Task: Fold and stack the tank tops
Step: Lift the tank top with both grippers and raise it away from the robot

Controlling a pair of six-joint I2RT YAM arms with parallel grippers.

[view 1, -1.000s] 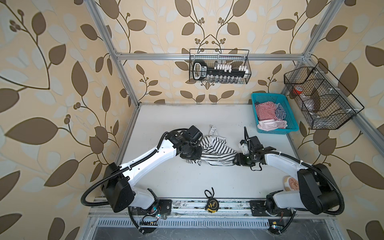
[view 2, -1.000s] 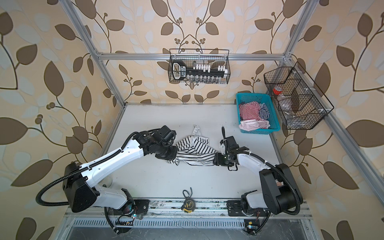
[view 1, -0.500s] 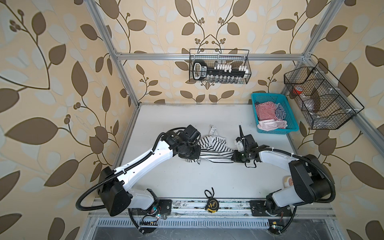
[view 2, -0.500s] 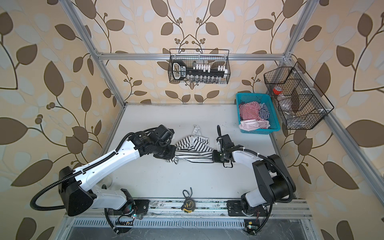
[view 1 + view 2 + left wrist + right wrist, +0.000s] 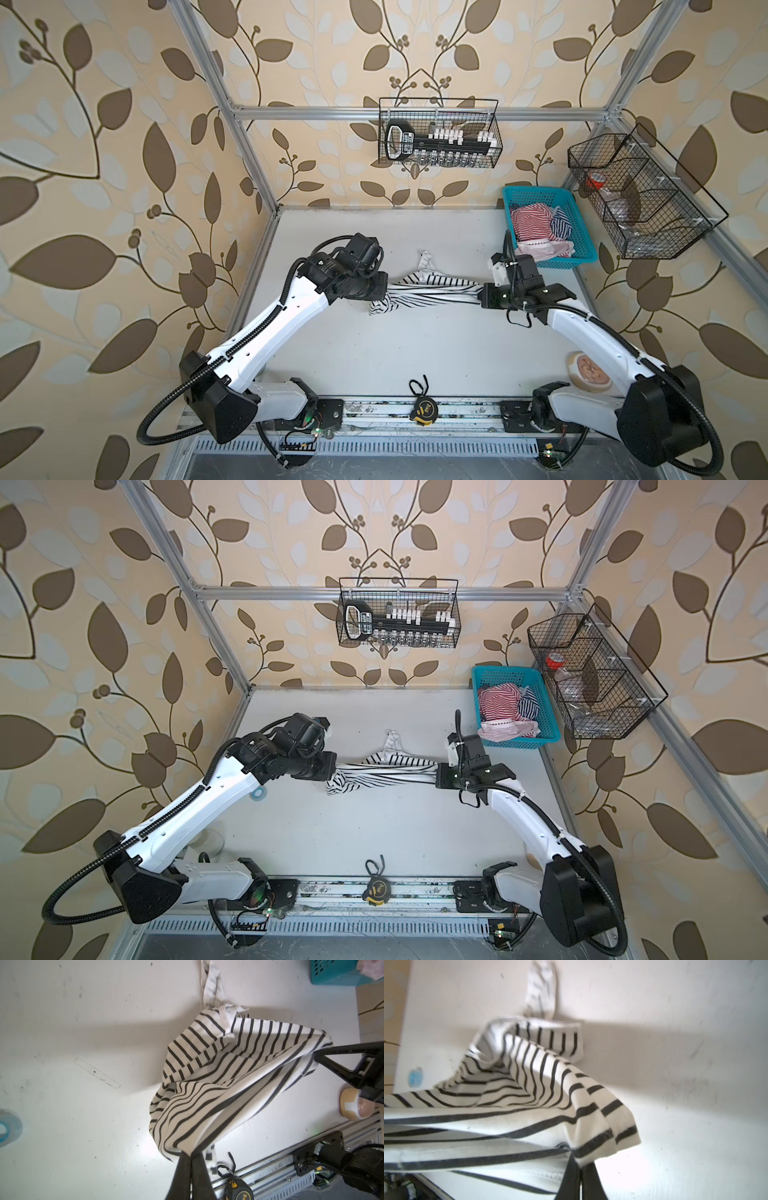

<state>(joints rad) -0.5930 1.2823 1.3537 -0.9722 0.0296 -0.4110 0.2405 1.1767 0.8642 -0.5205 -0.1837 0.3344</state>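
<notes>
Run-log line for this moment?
left gripper: shut on black-and-white tank top | right gripper: shut on it too | top: stretched between them | basket: red-striped top, navy-striped top inside

Tank tops, three: black-and-white tank top [image 5: 432,286] between both grippers' fingers; red-and-white tank top [image 5: 532,220] and navy-and-white tank top [image 5: 562,222] well apart from them. Grippers, two: left gripper [image 5: 384,287], right gripper [image 5: 482,296]. One turquoise basket [image 5: 536,191]. One tape measure [image 5: 424,411].

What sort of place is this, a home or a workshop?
Probably a robot test booth, not a home: a bare aluminium frame carries leaf-patterned wallpaper panels, two white-and-black robot arms reach over a white tabletop, and a black wire basket hangs from the frame.
</notes>
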